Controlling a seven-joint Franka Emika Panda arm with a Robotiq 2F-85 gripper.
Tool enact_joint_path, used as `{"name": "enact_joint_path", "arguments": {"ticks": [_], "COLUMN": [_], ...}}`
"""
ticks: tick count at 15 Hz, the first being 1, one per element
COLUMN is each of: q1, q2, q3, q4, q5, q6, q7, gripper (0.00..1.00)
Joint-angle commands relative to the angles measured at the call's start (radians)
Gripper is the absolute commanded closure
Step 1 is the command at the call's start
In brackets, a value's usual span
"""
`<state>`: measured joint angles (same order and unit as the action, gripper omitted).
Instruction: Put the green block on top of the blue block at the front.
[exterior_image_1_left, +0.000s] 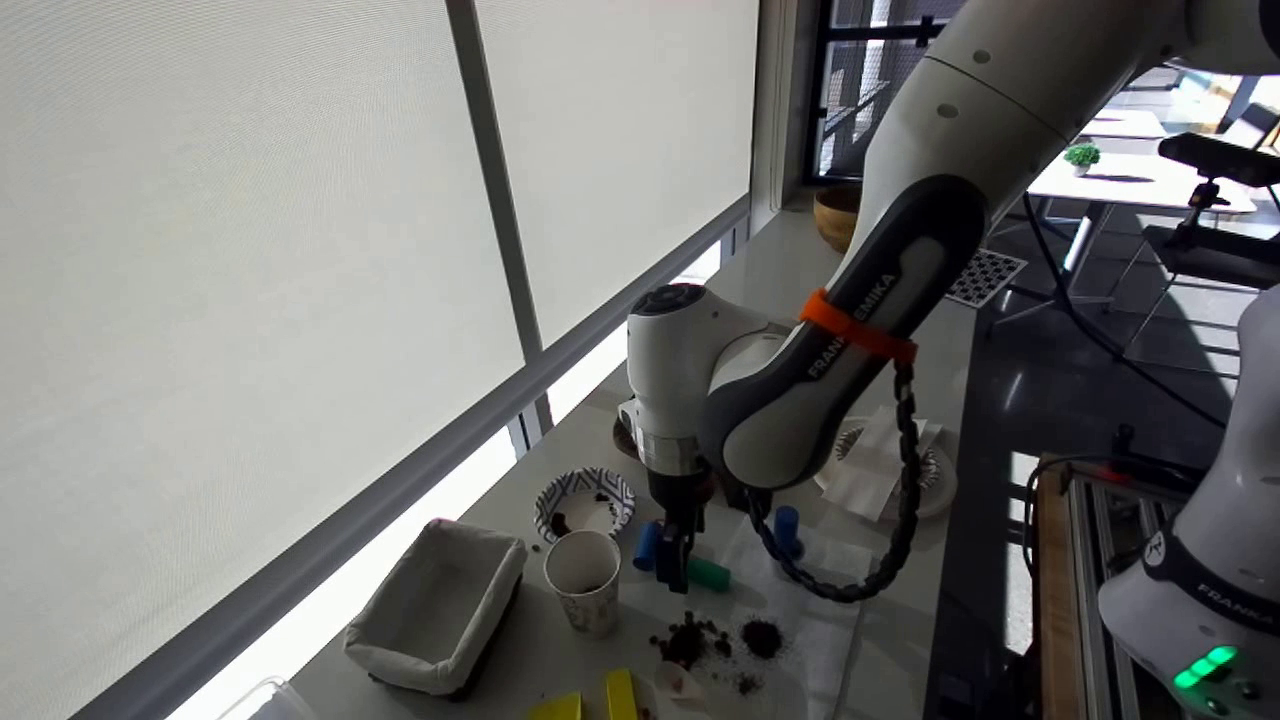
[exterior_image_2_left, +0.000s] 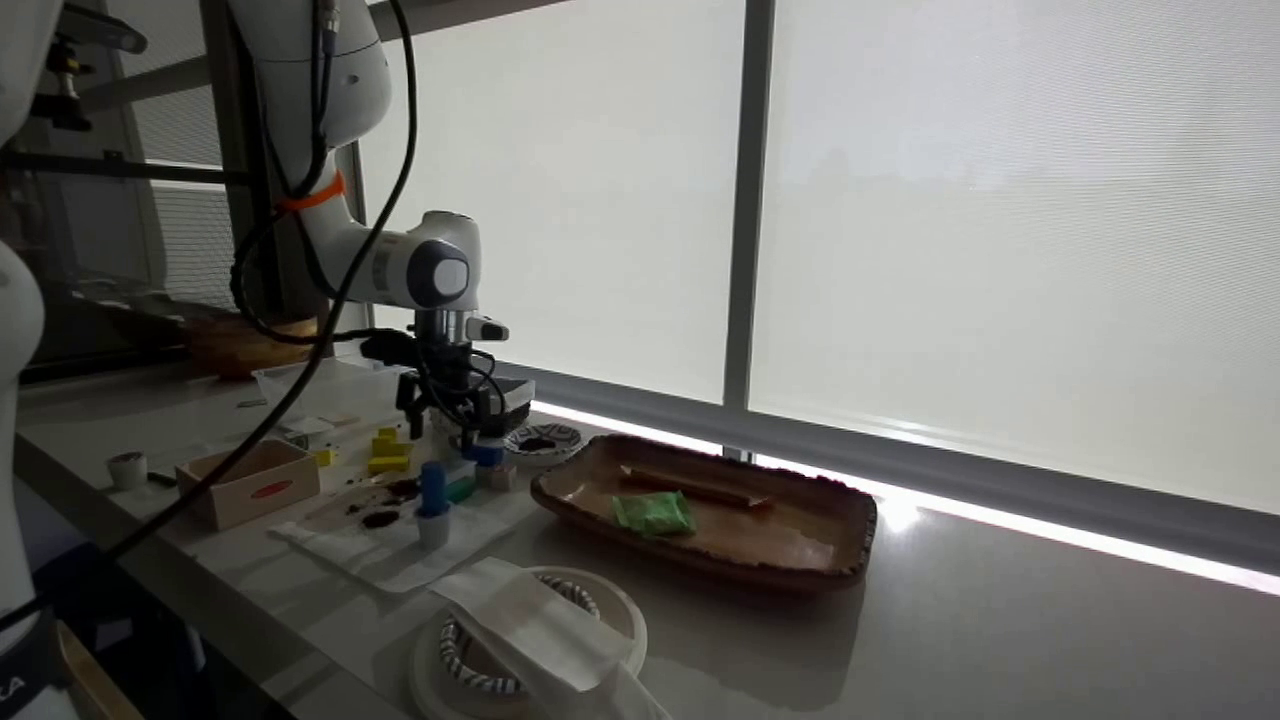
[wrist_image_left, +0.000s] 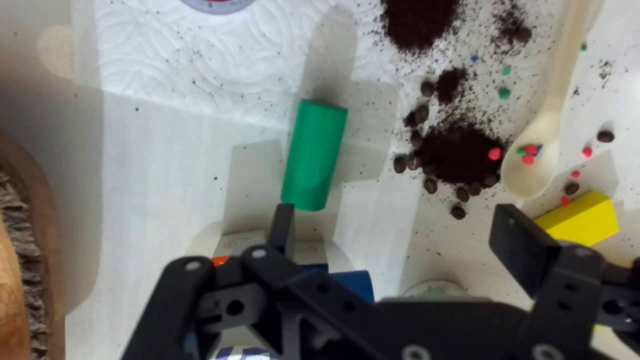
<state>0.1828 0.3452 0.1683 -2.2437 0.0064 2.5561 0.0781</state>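
On a pale counter (exterior_image_2_left: 1000, 610), the green block (wrist_image_left: 314, 155) lies on its side, the gripper (wrist_image_left: 397, 230) spread wide and empty near it — unlifted, unstacked. The upright blue block (exterior_image_2_left: 433, 487) (its top bare) stands apart; grasp, lift and placing all appear to remain.

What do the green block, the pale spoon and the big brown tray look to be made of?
Green block: painted wood or plastic, I can't tell which; smooth, evenly coloured, mostly matte.
Pale spoon: wood or plastic; plain cream, smooth-looking, no clear grain to decide it.
Brown tray: likely wood, perhaps varnished, judging by the slight shine inside and rough, bark-like edge.
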Motion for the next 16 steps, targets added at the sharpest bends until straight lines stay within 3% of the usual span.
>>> {"name": "enact_joint_path", "arguments": {"ticks": [1, 6, 10, 16], "q1": [0.026, 0.057, 0.074, 0.075], "q2": [-0.012, 0.012, 0.039, 0.071], "q3": [-0.019, -0.066, -0.1, -0.1], "q4": [-0.074, -0.108, -0.087, -0.048], "q5": [0.002, -0.042, -0.076, -0.08], "q6": [0.103, 0.189, 0.197, 0.191], "q7": [0.084, 0.161, 0.177, 0.16], "gripper": [0.0, 0.0, 0.0, 0.0]}}
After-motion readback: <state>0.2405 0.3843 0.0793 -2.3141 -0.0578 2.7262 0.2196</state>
